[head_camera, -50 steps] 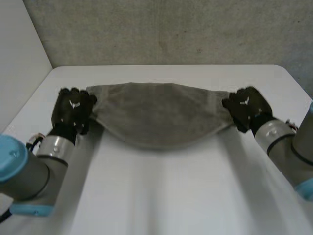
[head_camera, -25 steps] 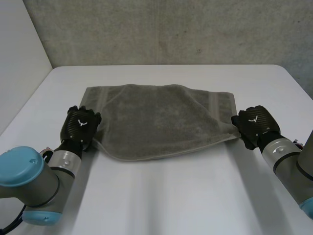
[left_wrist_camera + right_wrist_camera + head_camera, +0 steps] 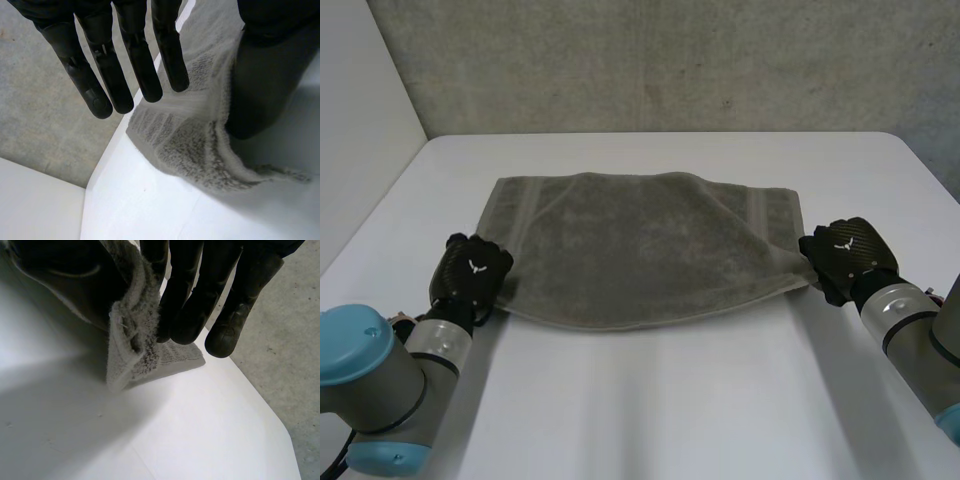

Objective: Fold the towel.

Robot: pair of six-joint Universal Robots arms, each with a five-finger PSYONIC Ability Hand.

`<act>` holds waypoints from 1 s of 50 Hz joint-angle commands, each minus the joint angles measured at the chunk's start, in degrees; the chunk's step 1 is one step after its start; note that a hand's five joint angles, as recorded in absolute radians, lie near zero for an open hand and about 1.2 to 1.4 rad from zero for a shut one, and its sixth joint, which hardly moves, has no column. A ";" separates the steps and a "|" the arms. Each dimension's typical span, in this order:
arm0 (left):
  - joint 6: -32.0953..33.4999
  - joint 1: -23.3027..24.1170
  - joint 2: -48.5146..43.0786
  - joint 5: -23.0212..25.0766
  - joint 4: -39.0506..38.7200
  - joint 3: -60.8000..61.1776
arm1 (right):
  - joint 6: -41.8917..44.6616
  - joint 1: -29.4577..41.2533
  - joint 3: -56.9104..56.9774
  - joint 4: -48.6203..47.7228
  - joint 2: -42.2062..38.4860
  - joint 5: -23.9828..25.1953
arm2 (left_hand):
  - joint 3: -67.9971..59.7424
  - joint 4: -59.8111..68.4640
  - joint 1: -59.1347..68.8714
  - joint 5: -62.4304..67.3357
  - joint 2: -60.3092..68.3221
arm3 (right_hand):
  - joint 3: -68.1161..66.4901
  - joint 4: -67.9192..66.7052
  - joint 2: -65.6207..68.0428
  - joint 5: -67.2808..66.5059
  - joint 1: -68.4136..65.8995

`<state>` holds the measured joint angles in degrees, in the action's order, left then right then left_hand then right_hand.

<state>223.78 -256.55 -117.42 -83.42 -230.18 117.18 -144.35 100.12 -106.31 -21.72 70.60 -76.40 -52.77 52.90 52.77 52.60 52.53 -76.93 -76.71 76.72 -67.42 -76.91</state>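
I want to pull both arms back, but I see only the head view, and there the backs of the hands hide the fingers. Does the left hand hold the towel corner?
Observer: No. In the left wrist view the left hand has its fingers straight and apart from the towel, whose corner lies on the table beside the thumb.
Operator: And the right hand?
Observer: The right hand grips. In its wrist view, the towel's edge rises from the table, pinched between thumb and curled fingers.
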 commanded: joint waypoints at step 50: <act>-7.92 -7.65 20.04 14.87 33.57 -5.12 | 16.03 -9.06 16.92 36.05 7.71 11.01 | -27.23 27.10 27.23 17.40 27.47 | -3.07 -3.29 3.28 -2.58 -3.09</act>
<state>216.69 -266.70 -84.31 -68.20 -194.14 118.72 -129.63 89.85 -94.13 18.81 87.46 -64.20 -88.59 86.80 83.00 84.89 86.31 -76.93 -76.72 76.72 -67.42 -76.91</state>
